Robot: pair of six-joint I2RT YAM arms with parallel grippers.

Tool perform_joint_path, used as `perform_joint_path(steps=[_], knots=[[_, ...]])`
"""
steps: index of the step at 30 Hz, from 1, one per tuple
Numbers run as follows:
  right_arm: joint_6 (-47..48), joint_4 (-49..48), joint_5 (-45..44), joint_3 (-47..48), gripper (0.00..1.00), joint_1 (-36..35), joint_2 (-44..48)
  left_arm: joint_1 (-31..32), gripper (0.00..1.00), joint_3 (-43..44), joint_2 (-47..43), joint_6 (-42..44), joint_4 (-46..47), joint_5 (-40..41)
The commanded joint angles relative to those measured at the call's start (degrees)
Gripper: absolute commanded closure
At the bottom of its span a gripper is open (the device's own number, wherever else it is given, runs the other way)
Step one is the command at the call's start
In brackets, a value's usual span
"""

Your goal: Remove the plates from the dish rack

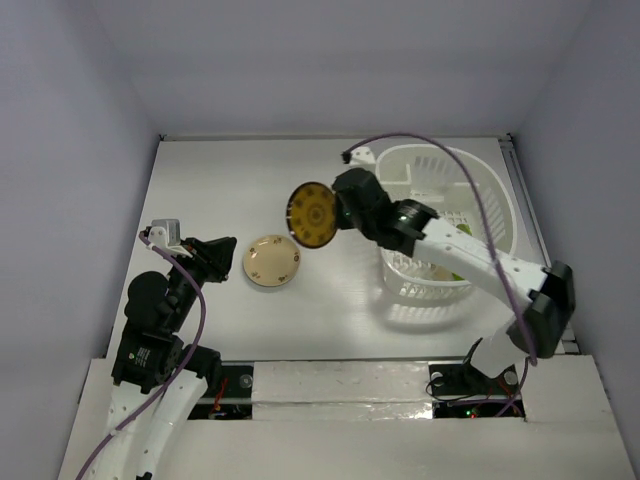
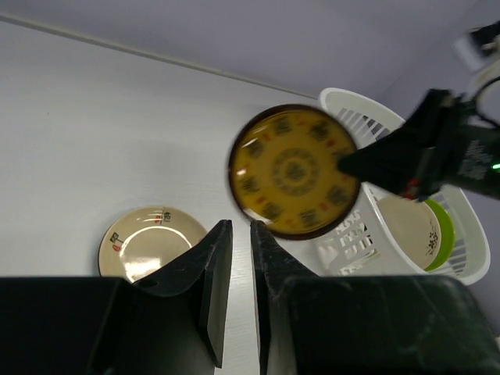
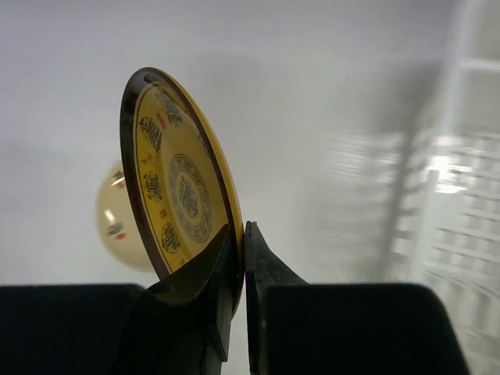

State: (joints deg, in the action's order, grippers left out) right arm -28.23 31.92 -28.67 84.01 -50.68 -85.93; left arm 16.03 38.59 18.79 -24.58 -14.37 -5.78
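My right gripper [image 1: 340, 212] is shut on the rim of the mustard-brown patterned plate [image 1: 313, 213] and holds it on edge above the table, left of the white dish rack [image 1: 490, 190]. The right wrist view shows the fingers [image 3: 226, 262] pinching that plate [image 3: 176, 187]. The tan plate [image 1: 272, 261] lies flat on the table below it. My left gripper [image 1: 228, 250] is empty, jaws nearly together, just left of the tan plate [image 2: 148, 242]. In the left wrist view, a cream speckled plate [image 2: 406, 230] and a lime green plate [image 2: 444, 234] stand in the rack [image 2: 348, 234]. The teal-blue plate is hidden.
The rack fills the right side of the table, near the right wall. A purple cable [image 1: 470, 190] loops over the rack from the right arm. The table's front edge [image 1: 330, 362] runs just behind the arm bases.
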Motion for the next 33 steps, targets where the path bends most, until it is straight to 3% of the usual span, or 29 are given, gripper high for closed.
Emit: perform_joint_path(steps=[1, 6, 18, 23, 29, 33], knots=[[-3.84, -15.12, 10.56, 1.41, 1.00, -2.76, -6.51, -0.30, 0.87, 0.17, -0.15, -0.38, 2.60, -0.20], [-9.12, -19.70, 15.03, 3.18, 1.00, -3.38, -17.40, -0.30, 0.86, 0.17, -0.42, -0.47, 2.68, -0.37], [-17.03, -27.00, 19.61, -1.12, 1.00, -3.38, -25.16, -0.30, 0.85, 0.17, -0.24, -0.38, 2.59, -0.28], [-18.27, -28.49, 20.67, -3.50, 0.90, -3.38, -26.04, -0.30, 0.85, 0.17, -0.15, -0.47, 2.59, -0.20], [-18.53, -28.49, 20.14, -5.34, 0.87, -3.38, -25.78, -0.30, 0.84, 0.17, -0.33, -0.47, 2.51, -0.11], [-18.79, -28.32, 20.23, -6.13, 0.75, -3.38, -25.69, -0.30, 0.84, 0.17, -0.33, -0.47, 2.59, -0.11]])
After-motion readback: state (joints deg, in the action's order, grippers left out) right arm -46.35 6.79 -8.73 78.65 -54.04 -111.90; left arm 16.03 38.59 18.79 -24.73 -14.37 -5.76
